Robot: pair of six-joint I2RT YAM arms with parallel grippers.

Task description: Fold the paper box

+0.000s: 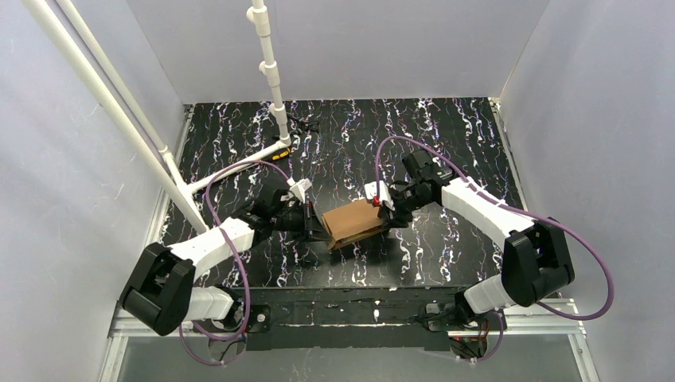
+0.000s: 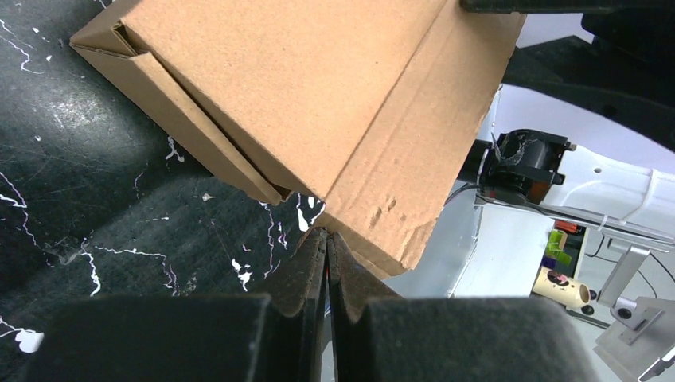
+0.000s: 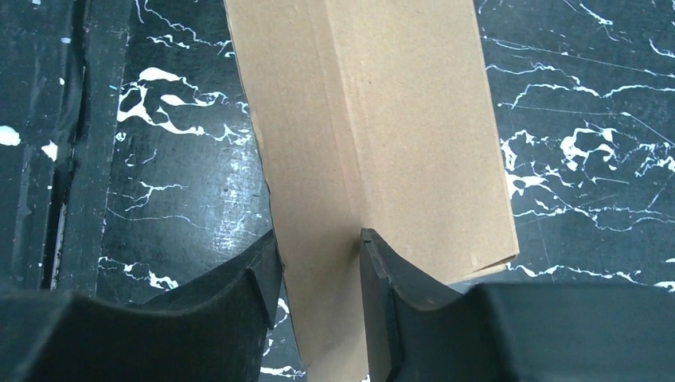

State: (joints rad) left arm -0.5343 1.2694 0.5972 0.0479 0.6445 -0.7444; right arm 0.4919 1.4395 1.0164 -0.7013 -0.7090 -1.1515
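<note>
Touching the paper box [image 2: 318, 95] corner with left jaws together; straddling its end panel with right jaws, grip unclear.

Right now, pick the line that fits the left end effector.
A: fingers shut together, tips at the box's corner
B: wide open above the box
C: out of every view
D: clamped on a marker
A: the left wrist view shows the left end effector with its fingers pressed together, no gap between them, and the tips right at the paper box's near corner.
</note>
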